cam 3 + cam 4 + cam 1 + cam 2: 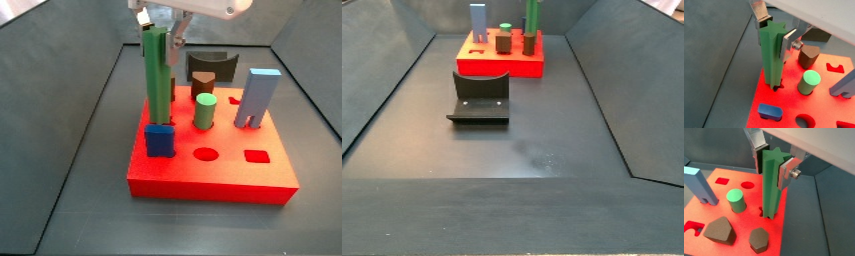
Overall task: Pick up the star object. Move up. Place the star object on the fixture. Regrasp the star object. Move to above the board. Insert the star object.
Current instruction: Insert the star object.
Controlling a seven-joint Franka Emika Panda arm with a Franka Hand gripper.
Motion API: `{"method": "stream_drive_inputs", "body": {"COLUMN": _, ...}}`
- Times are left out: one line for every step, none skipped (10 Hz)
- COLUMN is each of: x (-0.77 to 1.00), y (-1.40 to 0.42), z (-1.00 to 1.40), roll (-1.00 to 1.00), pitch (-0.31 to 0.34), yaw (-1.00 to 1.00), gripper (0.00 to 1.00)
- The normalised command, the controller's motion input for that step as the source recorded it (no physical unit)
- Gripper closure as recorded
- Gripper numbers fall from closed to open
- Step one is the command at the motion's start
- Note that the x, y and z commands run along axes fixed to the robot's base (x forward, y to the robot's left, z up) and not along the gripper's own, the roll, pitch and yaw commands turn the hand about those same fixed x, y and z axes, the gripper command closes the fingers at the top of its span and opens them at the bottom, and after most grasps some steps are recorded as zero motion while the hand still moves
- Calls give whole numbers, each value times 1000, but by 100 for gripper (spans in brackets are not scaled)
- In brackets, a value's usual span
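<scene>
We're seeing the board (214, 178) sitting on the dark floor at the far end of the enclosure in a side view (500, 66), with pegs standing in it. The fixture (480, 96) is sitting on the floor just near of the board, apart from it, with nothing on it.

The star object (156, 75) is standing upright at the board's left edge, its lower end just above the star hole; both wrist views show the base (773, 84) at the hole's mouth (769, 214).

The gripper (776, 31) is sitting over the board's left side, clamped on the top of the star object: silver fingers (787, 172) are pressing on opposite faces in both wrist views.

Other pegs we're reading: grey-blue block (257, 98) standing tall on the right, light-green cylinder (206, 111) just right of the star object, small blue peg (159, 139) at the near-left corner, brown pegs (719, 230) on the far side. Round and square holes (205, 155) are showing open near the front edge.
</scene>
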Motion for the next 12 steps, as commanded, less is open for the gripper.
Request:
{"method": "stream_drive_inputs", "body": {"x": 74, "y": -100, "z": -311, "roll": -36, "pitch": 0, "yaw": -91, "gripper": 100}}
{"method": "stream_drive_inputs", "body": {"x": 297, "y": -69, "z": -294, "roll": -71, "pitch": -16, "yaw": -157, "gripper": 100}}
{"method": "stream_drive_inputs", "body": {"x": 274, "y": -54, "z": -263, "roll": -37, "pitch": 0, "yaw": -169, "gripper": 100}}
{"method": "stream_drive_inputs", "body": {"x": 209, "y": -11, "z": -266, "roll": 0, "pitch": 0, "yaw": -117, "gripper": 100}}
{"method": "stream_drive_inputs", "body": {"x": 157, "y": 0, "z": -331, "roll": 14, "pitch": 0, "yaw": 0, "gripper": 100}}
{"method": "stream_drive_inputs", "body": {"x": 29, "y": 0, "z": -406, "roll": 74, "pitch": 0, "yaw": 0, "gripper": 100}}
{"method": "stream_drive_inputs", "body": {"x": 37, "y": 0, "z": -489, "roll": 20, "pitch": -24, "yaw": 23, "gripper": 100}}
{"method": "stream_drive_inputs", "body": {"x": 246, "y": 31, "z": -491, "roll": 0, "pitch": -16, "yaw": 103, "gripper": 100}}
{"method": "stream_drive_inputs", "body": {"x": 177, "y": 0, "z": -469, "roll": 39, "pitch": -41, "yaw": 66, "gripper": 100}}
{"method": "stream_drive_inputs", "body": {"x": 169, "y": 0, "z": -451, "roll": 39, "pitch": -29, "yaw": 11, "gripper": 100}}
{"method": "stream_drive_inputs", "body": {"x": 69, "y": 0, "z": -414, "roll": 81, "pitch": -77, "yaw": 11, "gripper": 100}}
{"method": "stream_drive_inputs", "body": {"x": 0, "y": 0, "z": -129, "roll": 0, "pitch": -70, "yaw": 0, "gripper": 100}}
